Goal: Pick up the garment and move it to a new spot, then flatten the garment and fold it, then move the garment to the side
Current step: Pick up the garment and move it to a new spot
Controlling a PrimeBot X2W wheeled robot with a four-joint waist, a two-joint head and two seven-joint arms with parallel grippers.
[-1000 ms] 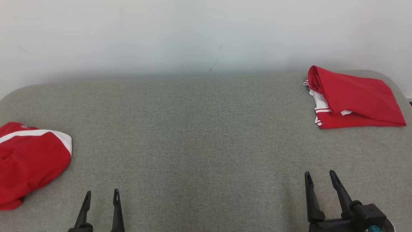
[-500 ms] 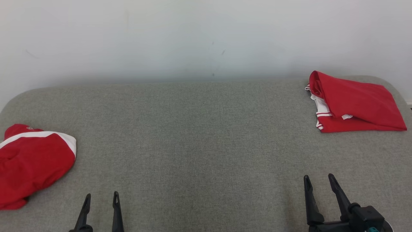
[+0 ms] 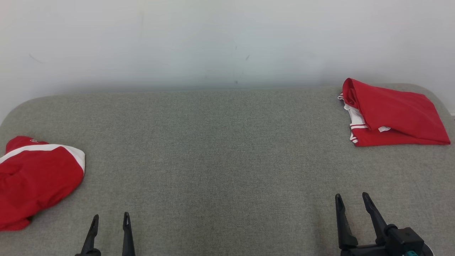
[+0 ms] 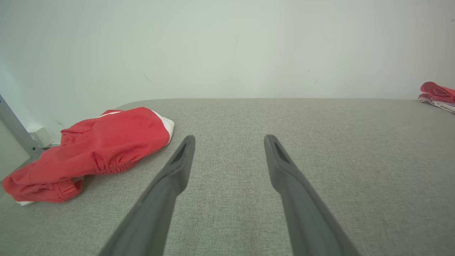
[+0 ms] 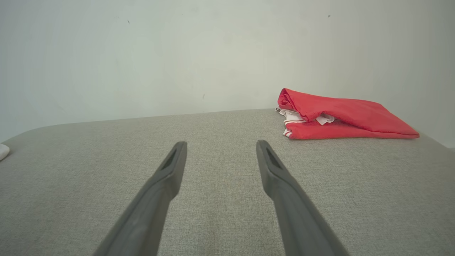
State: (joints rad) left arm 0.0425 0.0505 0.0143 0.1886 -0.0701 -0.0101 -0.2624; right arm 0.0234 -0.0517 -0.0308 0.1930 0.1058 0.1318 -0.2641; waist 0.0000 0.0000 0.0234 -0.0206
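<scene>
Only the head camera tilted a touch (nothing in the scene moved). Left pincer and right pincer are both wide open and empty over the grey tabletop. Crumpled red shorts lie untouched at its left edge, and a folded red garment sits far right. Pickup not started, I'd say.

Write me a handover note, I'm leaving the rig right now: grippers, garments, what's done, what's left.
Both open and empty: left gripper and right gripper, over the near edge of the grey table.
Done, it seems: folded red garment lying at the far right corner.
Left to do: crumpled red garment at the left edge, not gripped; pick up, move, flatten, fold, set aside.
</scene>
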